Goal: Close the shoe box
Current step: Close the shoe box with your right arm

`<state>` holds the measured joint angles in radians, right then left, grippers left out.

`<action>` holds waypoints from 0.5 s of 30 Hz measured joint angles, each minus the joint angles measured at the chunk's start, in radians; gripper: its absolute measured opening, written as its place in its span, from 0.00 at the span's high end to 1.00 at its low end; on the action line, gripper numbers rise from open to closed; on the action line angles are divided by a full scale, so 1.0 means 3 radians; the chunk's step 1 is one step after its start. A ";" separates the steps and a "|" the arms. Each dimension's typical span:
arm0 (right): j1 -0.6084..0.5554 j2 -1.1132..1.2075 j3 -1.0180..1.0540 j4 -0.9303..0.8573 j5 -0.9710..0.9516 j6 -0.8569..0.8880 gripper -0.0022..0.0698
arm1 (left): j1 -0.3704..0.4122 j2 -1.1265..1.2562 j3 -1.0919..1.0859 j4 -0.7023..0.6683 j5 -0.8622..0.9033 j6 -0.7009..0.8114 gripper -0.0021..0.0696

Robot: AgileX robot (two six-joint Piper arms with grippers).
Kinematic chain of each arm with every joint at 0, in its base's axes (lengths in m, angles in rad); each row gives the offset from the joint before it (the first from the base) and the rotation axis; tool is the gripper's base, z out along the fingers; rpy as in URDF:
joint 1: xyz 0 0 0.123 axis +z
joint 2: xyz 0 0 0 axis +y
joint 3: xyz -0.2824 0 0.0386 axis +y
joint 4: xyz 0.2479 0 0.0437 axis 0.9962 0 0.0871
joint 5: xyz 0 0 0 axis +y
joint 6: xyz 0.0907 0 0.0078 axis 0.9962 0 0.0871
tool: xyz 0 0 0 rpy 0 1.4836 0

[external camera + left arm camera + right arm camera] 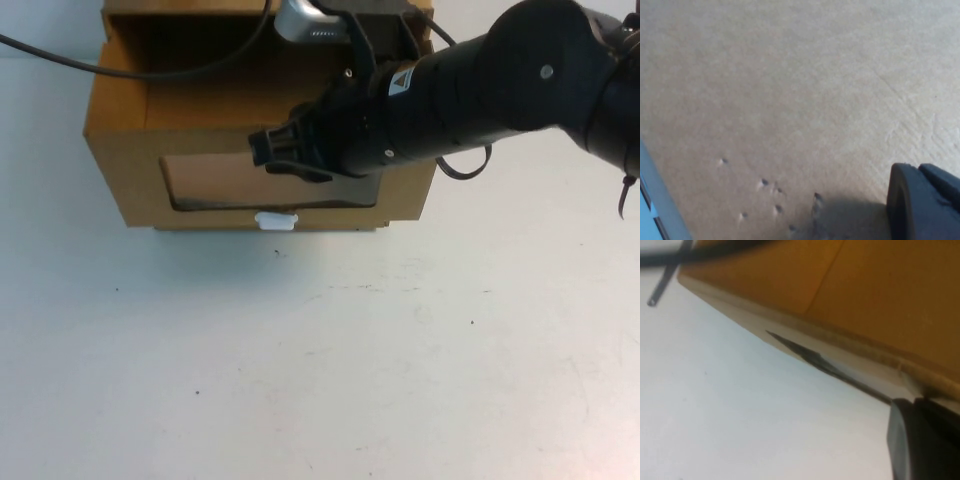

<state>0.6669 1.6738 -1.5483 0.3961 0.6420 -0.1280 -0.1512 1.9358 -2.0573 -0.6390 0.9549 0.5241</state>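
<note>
The shoe box (130,170) is brown cardboard and stands at the far side of the table. Its front has a clear window (215,180) with a small white pull tab (276,220) below it. The top behind the front panel is open and dark inside. My right gripper (268,152) reaches in from the right and lies shut against the front panel, over the window's upper right. The right wrist view shows the front panel's top edge close by. My left gripper (925,200) is pressed near a bare cardboard wall (790,90); in the high view the box and right arm hide it.
The white table (320,380) stretches out in front of the box. A black cable (60,55) runs in from the left to the box's top. A grey arm part (305,20) sits above the box.
</note>
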 joint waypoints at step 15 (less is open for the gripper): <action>-0.0290 0.0500 -0.0618 0.0803 -0.0055 -0.0661 0.99 | 0.0000 0.0000 -0.0002 0.0008 0.0003 0.0000 0.97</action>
<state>0.5799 1.8237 -1.7338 0.6369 0.6255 -0.3262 -0.1512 1.9358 -2.0580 -0.6368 0.9557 0.5241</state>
